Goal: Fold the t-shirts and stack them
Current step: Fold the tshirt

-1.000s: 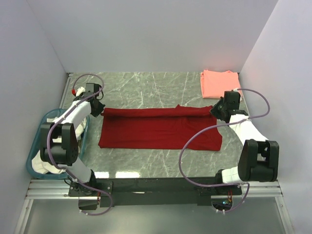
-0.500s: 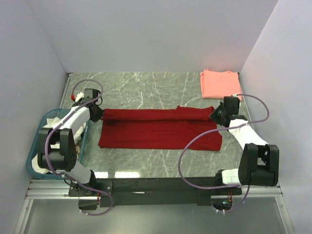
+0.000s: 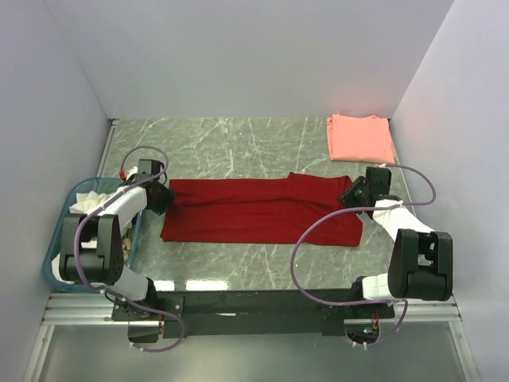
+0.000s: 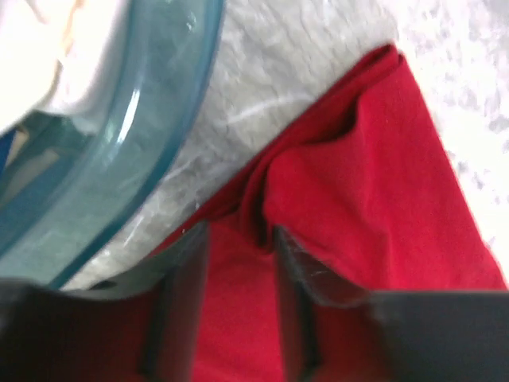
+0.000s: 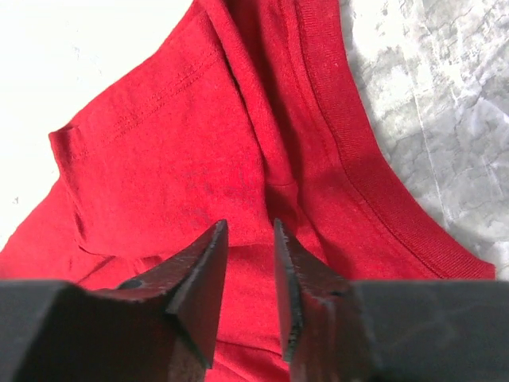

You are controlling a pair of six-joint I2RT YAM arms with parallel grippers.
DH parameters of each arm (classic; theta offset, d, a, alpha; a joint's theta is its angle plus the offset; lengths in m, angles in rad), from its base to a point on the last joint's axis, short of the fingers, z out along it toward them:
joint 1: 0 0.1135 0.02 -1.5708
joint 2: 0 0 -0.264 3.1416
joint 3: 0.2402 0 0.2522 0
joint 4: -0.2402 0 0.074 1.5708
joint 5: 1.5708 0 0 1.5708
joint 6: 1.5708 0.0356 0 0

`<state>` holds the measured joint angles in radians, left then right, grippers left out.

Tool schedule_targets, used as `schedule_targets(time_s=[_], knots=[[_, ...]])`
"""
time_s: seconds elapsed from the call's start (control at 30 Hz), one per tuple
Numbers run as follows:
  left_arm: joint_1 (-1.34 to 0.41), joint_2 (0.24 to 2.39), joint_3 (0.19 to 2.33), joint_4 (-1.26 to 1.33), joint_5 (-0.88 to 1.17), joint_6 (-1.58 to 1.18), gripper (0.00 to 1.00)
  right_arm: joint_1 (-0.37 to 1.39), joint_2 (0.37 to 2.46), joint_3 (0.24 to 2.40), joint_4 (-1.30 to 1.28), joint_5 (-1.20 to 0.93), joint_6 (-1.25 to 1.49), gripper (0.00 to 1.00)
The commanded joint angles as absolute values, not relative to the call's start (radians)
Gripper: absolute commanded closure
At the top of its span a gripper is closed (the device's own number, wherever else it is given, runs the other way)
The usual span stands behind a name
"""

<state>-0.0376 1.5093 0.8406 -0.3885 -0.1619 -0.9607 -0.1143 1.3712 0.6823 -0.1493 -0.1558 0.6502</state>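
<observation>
The left gripper [image 4: 235, 239] stands with its jaws slightly apart, gripping nothing, over the left end of the deep red t-shirt [image 3: 262, 211], a soft ridge of cloth just ahead of its fingertips. The right gripper [image 5: 248, 231], parted as narrowly, sits over the stitched hem at the other end. A translucent teal basket [image 4: 151, 103] holding white cloth [image 3: 83, 203] curves close beside the left gripper. Beyond the right gripper the folded salmon-pink t-shirt [image 3: 360, 137] lies apart on the grey veined marble table [image 3: 238, 143].

Grey marbled tabletop [image 3: 238, 143]; plain pale walls [image 3: 238, 56] three sides; light apparently even.
</observation>
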Motion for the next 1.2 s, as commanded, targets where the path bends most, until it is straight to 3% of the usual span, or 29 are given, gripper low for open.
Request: schedule_targets(time_s=[0.0,0.13,0.3,0.47,0.67,1.17], knots=[[-0.034,1.428,0.834,-0.354,-0.118,-0.980,0.50,-0.121,1.339,0.680,-0.127,-0.160,0.646,0.62],[-0.034,1.379,0.860,-0.394,-0.129,-0.969,0.37,-0.114,1.301,0.683,-0.138,-0.155,0.624,0.61],[-0.034,1.332,0.887,-0.416,-0.118,-0.945,0.37,0.029,1.360,0.826,-0.208,-0.066,0.588,0.61],[-0.040,1.299,0.870,-0.400,-0.066,-0.931,0.38,0.222,1.564,1.096,-0.307,0.063,0.557,0.61],[-0.054,1.272,0.874,-0.426,-0.023,-0.881,0.39,0.305,1.814,1.351,-0.388,0.153,0.548,0.61],[-0.101,1.189,0.847,-0.446,0.006,-0.842,0.41,0.365,2.022,1.503,-0.413,0.192,0.555,0.63]])
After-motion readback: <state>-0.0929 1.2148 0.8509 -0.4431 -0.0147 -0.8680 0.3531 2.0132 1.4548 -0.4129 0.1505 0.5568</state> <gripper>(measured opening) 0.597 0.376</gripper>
